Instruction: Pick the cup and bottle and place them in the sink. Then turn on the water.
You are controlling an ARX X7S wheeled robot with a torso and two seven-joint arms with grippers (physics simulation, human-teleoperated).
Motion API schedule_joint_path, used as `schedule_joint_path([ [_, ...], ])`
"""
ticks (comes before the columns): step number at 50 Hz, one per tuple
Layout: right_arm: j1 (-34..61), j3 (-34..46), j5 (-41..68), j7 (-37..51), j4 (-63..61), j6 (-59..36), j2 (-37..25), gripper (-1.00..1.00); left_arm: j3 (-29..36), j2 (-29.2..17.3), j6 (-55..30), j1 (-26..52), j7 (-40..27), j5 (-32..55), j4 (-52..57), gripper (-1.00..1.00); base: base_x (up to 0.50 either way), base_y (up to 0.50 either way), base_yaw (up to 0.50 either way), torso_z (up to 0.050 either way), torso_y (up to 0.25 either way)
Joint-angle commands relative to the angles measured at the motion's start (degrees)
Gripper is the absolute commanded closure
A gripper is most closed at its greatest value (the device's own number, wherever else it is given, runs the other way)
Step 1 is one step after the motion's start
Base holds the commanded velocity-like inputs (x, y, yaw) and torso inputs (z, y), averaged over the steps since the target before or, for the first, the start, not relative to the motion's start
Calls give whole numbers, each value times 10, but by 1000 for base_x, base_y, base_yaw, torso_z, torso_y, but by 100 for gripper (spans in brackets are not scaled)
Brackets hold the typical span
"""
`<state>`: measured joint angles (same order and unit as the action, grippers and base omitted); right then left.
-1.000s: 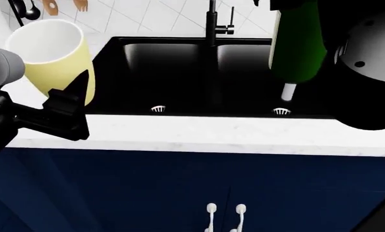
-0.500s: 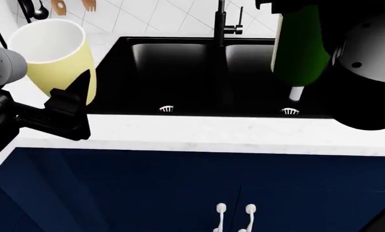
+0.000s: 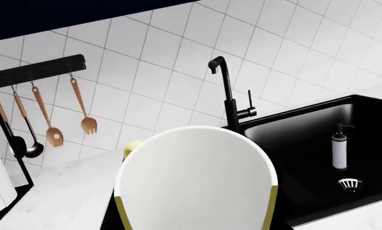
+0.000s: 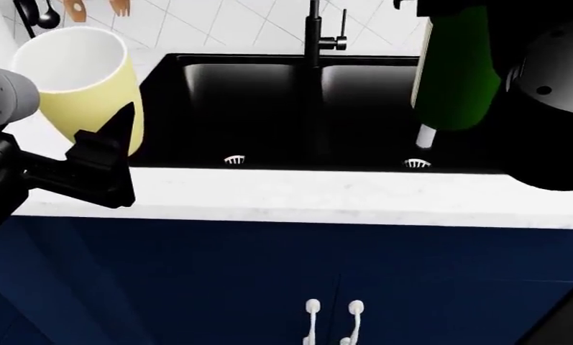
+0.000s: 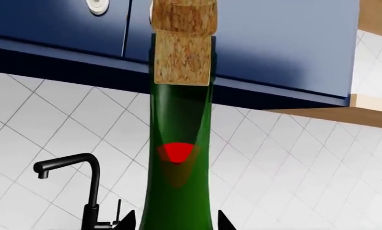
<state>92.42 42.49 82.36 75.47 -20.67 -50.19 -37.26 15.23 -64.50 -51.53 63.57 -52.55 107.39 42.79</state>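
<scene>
Gripping the cup, the left jaws hold it; right jaws clamp the bottle above the sink.

The sink slid left again (view swung back).

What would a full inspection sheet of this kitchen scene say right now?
Surface: white marbled counter, bare along the front edge.
Job's things: cup held up at the left of the sink; bottle held upright over the right basin; both basins hold neither yet.
Clutter: small white-and-grey dispenser standing in one basin near its drain.
Grippers: left gripper clasps the cup; right gripper grips the bottle, its fingers hidden in the head view.
Cables: nothing seen.
Surroundings: black faucet, no water visible; tiled wall; utensil rack; blue cabinet doors.
</scene>
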Motion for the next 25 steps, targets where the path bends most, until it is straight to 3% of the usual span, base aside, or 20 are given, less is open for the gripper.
schedule_joint_path([
  [1, 19, -5, -3, 1, -1, -13, 4, 100, -5, -4, 6, 5, -7, 4, -3, 100, -16, 500, 0, 0, 0],
  [25, 47, -3, 17, 15, 9, -42, 4, 100, -1, -2, 0, 20, -9, 6, -10, 100, -16, 500, 0, 0, 2],
])
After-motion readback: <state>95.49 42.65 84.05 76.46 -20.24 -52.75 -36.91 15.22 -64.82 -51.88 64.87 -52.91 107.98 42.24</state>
